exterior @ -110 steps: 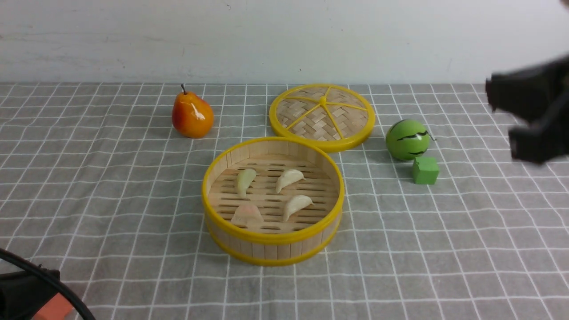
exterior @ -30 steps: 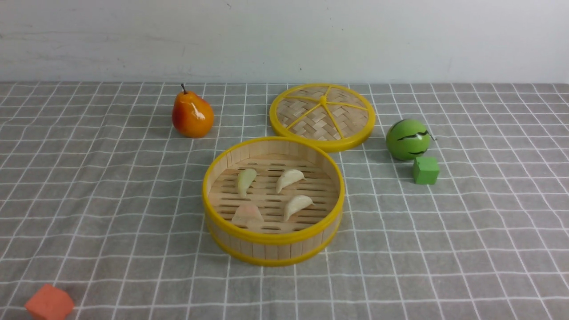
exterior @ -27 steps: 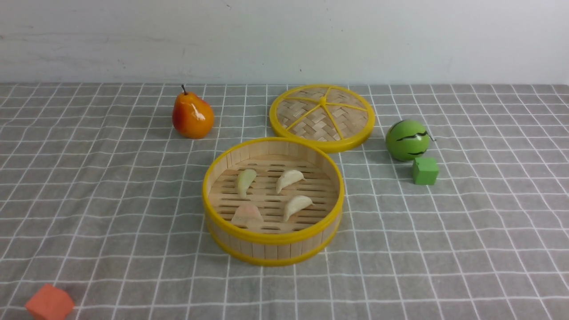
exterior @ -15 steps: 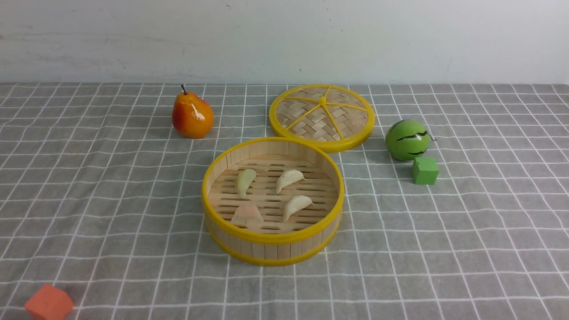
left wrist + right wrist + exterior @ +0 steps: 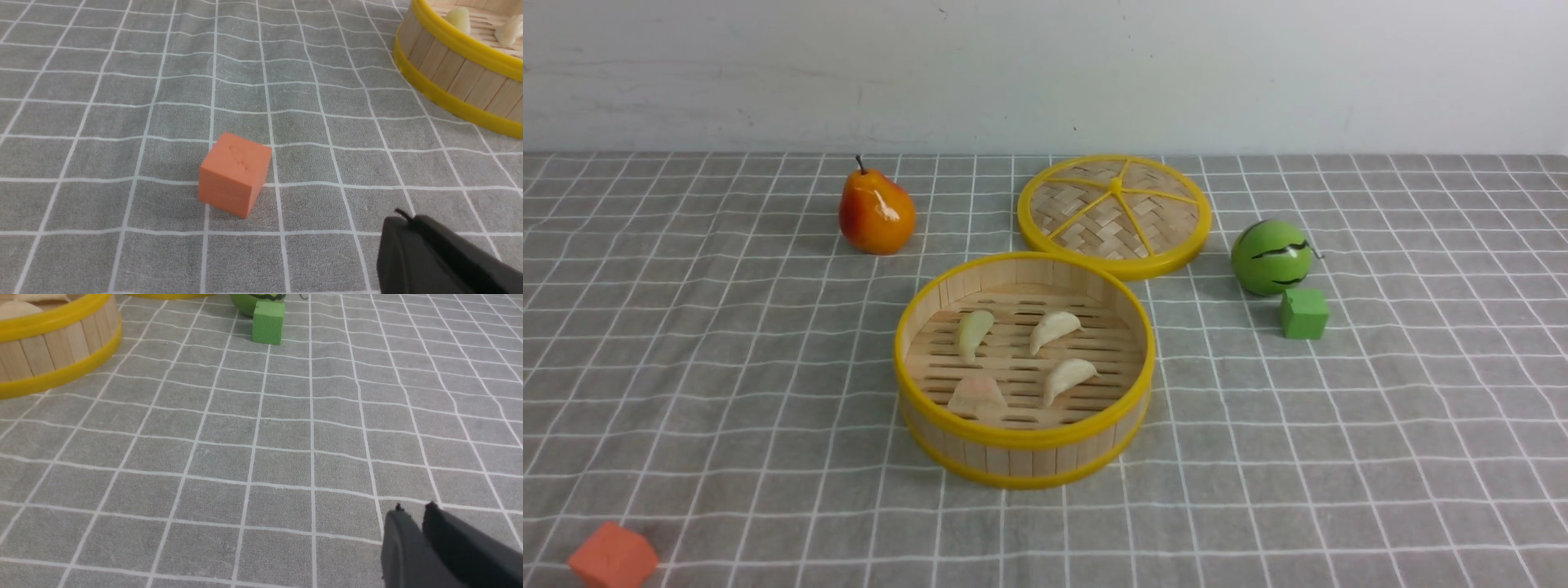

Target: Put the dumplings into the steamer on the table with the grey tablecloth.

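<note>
Inside the steamer (image 5: pixel 1024 457) lie all four dumplings (image 5: pixel 1054 329), so the task looks finished. Since a few seconds ago both arms have left the front view. The left end effector (image 5: pixel 412 222) and the right end effector (image 5: pixel 412 508) are closed and empty, low over the grey tablecloth (image 5: pixel 727 343) of the desk (image 5: pixel 1421 457).

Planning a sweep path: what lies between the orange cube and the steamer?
Only bare grey checked tablecloth separates the orange foam cube from the yellow-rimmed bamboo steamer, clearest in the left wrist view.
</note>
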You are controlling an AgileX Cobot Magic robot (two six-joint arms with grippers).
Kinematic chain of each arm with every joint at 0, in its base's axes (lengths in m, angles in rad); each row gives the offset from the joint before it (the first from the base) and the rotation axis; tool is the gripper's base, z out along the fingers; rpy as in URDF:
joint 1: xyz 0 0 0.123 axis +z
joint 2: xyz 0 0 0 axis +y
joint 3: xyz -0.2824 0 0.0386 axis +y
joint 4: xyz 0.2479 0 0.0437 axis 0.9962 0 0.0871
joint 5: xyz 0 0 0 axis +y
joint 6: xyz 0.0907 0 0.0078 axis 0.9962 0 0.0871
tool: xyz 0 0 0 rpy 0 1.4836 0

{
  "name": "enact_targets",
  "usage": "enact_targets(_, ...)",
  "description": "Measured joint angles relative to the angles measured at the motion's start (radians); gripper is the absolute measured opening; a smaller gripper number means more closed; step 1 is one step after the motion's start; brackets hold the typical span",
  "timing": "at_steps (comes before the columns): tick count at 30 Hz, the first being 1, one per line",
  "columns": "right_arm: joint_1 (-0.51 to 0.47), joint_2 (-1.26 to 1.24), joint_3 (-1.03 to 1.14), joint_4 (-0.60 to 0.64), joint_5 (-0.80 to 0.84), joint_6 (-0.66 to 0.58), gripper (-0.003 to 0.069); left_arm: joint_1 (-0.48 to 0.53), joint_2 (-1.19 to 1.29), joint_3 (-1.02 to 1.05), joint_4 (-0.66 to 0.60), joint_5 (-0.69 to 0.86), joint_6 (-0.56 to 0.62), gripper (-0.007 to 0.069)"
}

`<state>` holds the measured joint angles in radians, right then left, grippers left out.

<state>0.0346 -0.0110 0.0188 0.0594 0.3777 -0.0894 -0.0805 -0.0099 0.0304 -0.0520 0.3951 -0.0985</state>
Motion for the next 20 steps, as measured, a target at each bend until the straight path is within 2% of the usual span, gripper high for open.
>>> enact_targets(20, 0.000, 0.000, 0.000, 0.000, 0.000, 0.000, 0.0099, 0.000, 0.000, 0.000, 0.000, 0.000, 0.000, -0.0013)
